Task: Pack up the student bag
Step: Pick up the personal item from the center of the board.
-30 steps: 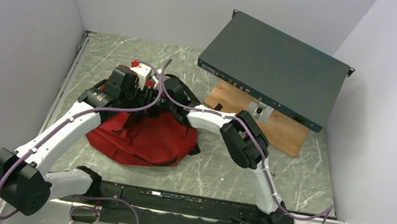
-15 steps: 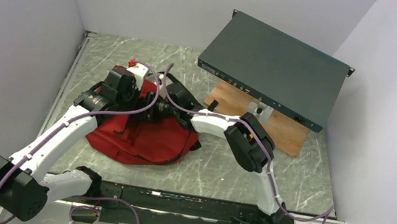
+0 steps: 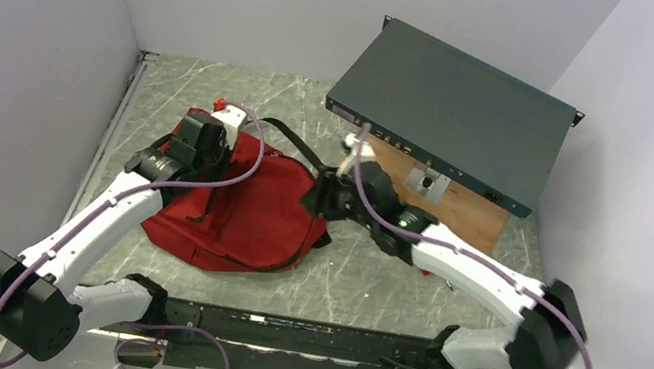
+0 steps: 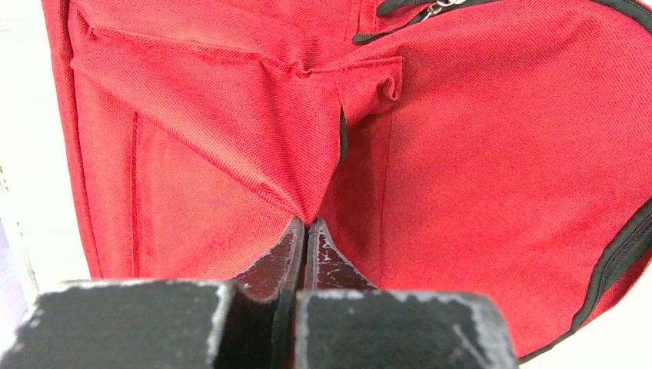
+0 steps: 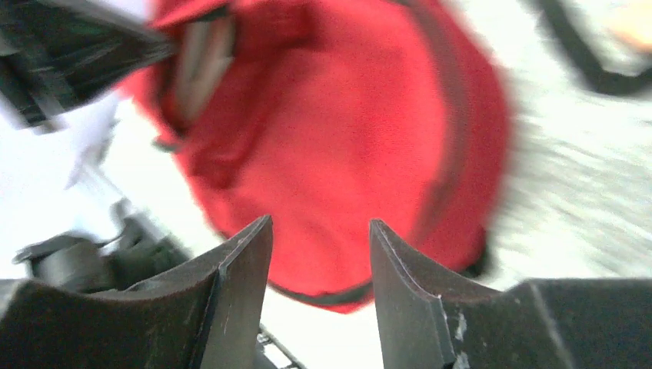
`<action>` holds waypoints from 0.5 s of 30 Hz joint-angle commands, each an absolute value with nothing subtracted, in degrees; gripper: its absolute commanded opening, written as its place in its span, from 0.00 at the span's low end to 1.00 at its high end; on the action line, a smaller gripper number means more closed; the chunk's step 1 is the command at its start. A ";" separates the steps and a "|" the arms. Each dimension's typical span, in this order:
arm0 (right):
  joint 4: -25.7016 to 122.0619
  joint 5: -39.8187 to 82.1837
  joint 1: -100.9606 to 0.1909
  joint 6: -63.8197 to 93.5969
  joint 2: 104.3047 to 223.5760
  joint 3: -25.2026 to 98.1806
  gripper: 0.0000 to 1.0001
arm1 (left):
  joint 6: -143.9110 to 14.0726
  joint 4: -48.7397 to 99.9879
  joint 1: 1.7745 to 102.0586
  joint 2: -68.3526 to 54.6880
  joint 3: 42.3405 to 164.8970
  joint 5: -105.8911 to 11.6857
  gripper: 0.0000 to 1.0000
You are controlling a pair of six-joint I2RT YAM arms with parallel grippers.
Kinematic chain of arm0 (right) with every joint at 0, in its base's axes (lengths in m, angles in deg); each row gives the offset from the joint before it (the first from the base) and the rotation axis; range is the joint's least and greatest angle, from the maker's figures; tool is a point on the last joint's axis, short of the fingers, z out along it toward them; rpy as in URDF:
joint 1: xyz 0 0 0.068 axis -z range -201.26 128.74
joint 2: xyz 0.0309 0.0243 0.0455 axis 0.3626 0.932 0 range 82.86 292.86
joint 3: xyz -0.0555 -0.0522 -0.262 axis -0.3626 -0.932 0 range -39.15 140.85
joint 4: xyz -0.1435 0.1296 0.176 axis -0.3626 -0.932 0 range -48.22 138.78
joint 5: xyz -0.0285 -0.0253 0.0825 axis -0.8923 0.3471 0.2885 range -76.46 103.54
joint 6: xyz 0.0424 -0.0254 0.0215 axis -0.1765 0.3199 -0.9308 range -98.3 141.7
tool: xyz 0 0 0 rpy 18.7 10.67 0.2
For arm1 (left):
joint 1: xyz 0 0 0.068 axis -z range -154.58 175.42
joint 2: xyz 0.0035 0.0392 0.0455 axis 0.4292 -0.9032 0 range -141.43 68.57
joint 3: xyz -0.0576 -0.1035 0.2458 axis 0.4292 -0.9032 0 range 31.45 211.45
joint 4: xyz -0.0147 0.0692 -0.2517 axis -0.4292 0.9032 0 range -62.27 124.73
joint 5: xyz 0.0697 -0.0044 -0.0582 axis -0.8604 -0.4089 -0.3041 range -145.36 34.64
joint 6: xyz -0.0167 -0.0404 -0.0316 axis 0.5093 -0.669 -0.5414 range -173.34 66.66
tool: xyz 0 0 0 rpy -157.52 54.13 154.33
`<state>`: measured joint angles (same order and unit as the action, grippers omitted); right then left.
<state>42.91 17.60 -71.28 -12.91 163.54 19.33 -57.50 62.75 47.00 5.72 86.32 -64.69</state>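
On tabletop (image 3: 386,286), left of centre: student bag (image 3: 246,216) lies slumped. Left tool (image 4: 307,228) pressed together, pinching red fabric fold at bag's far-left part. Right tool (image 5: 319,234) spread, empty, beside bag's right edge. Advise: lift pinch steadily, avoid straining seam.

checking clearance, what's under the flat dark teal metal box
A brown wooden board lies under the flat dark teal metal box, with a small silver bracket at its near edge. Anything further back is covered.

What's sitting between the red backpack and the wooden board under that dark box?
In the top view, the right gripper sits in that gap above the marbled table; a black strap of the backpack trails in too.
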 commanded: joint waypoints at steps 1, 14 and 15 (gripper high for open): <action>29.11 -16.63 -70.92 -13.80 151.26 5.76 0.52 | -58.63 62.54 47.57 6.67 87.32 -62.78 0.00; 31.32 -17.13 -47.92 -21.15 123.48 -17.37 0.86 | -58.62 62.38 47.87 6.32 87.22 -61.98 0.00; 32.51 -14.49 -45.26 -20.44 123.43 -18.11 0.87 | -58.61 62.33 47.91 6.32 87.13 -62.02 0.00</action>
